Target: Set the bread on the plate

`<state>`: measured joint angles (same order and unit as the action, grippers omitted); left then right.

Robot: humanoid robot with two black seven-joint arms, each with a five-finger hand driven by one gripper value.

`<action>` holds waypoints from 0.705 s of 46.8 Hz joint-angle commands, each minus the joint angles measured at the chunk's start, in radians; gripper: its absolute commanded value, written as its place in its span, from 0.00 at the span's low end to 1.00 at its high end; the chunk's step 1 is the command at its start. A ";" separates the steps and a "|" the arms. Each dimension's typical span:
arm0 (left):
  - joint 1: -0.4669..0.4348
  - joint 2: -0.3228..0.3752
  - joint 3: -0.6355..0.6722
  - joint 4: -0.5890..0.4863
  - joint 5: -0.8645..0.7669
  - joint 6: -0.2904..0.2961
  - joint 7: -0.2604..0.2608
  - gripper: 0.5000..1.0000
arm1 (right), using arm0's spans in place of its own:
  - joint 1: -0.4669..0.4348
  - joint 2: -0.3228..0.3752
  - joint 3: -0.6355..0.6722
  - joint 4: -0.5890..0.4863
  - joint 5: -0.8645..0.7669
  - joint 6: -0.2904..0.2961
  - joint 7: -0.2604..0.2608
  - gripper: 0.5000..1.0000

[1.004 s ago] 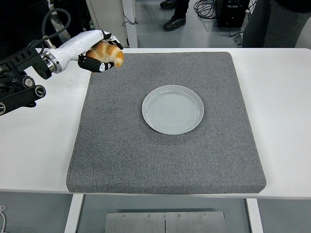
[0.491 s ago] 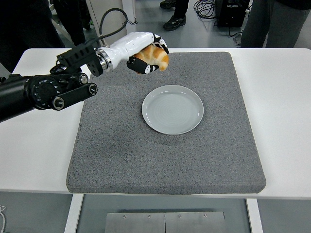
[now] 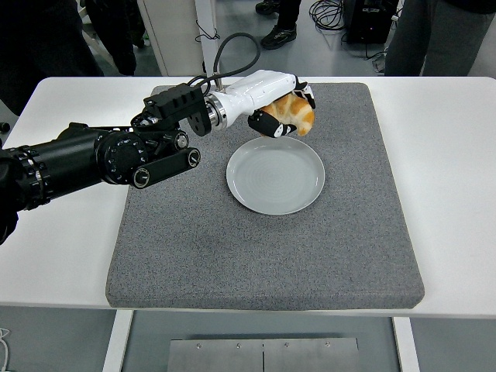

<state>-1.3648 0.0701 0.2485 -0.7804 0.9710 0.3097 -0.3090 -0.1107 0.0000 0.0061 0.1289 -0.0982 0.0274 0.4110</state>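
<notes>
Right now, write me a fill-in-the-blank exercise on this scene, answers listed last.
1. The golden-brown bread roll is held in the robot's ____ hand.
2. The round pale grey plate has ____ lying on it.
3. The plate rests on a square grey ____ covering the white table.
4. The bread hangs above the plate's ____ rim.

Missing words: left; nothing; mat; far

Mat [image 3: 232, 256] lies on tabletop [image 3: 62, 248], covering its middle. Plate [image 3: 275, 175] sits on mat, right of mat's centre, toward far half. Left arm reaches in from left edge across mat's far-left part. Left hand [image 3: 279, 108] above plate's far rim, closed around bread [image 3: 297, 113]. Bread held clear of plate, over its far edge. Person's legs [image 3: 422, 35] behind tabletop, far right.
</notes>
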 commanded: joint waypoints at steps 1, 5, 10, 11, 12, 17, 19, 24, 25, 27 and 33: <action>0.007 -0.004 0.011 0.000 0.000 0.003 -0.002 0.00 | 0.000 0.000 0.000 0.000 0.000 0.000 0.000 1.00; 0.016 -0.010 0.011 0.000 0.002 0.003 -0.002 0.00 | 0.000 0.000 0.000 0.000 0.000 0.000 -0.001 1.00; 0.029 -0.015 0.011 0.001 0.002 0.005 -0.002 0.00 | -0.001 0.000 0.000 0.000 0.000 0.000 0.000 1.00; 0.032 -0.015 0.011 0.001 0.002 0.005 -0.004 0.00 | -0.001 0.000 0.000 0.000 -0.001 0.000 0.000 1.00; 0.033 -0.015 0.011 0.000 0.003 0.005 -0.002 0.00 | 0.000 0.000 0.000 0.000 0.000 0.000 0.000 1.00; 0.050 -0.016 0.012 0.001 0.006 0.006 -0.002 0.00 | -0.001 0.000 0.000 0.000 0.000 0.000 0.000 1.00; 0.058 -0.016 0.023 0.001 0.017 0.006 -0.002 0.00 | -0.001 0.000 0.000 0.000 0.000 0.000 -0.001 1.00; 0.081 -0.016 0.052 0.007 0.041 0.032 -0.002 0.00 | -0.001 0.000 0.000 0.000 0.000 0.000 0.000 1.00; 0.084 -0.016 0.055 0.010 0.041 0.038 -0.002 0.00 | -0.001 0.000 0.000 0.000 0.000 0.000 0.000 1.00; 0.093 -0.016 0.060 0.015 0.041 0.046 -0.004 0.00 | -0.001 0.000 0.000 0.000 0.000 0.000 0.000 1.00; 0.118 -0.016 0.060 0.015 0.041 0.051 -0.005 0.00 | -0.001 0.000 0.000 0.000 0.000 0.000 0.000 1.00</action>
<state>-1.2581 0.0537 0.3082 -0.7655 1.0127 0.3583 -0.3135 -0.1113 0.0000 0.0061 0.1289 -0.0987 0.0275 0.4109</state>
